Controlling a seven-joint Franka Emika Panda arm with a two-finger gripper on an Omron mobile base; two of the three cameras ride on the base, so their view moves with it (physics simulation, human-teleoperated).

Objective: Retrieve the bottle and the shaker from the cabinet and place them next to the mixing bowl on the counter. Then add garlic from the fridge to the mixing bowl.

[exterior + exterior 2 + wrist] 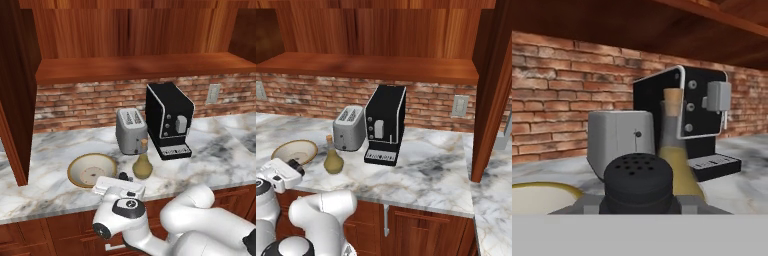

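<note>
The gripper [638, 202] clasps the black shaker [638, 182] low over the near counter [50, 192], between the mixing bowl [92, 169] and the corked bottle [142, 165] (both close), so a careless lowering could nudge either.

2 base views flank counter [50, 150], hand view low, close, facing toaster [619, 135]

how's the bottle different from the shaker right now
The bottle is olive-tan glass with a bulbous base, slim neck and cork stopper; the shaker is black, squat and cylindrical with a perforated top. The bottle is clearly taller. The bottle stands free on the counter beside the mixing bowl; the shaker sits between the gripper's fingers. Both are upright.
</note>
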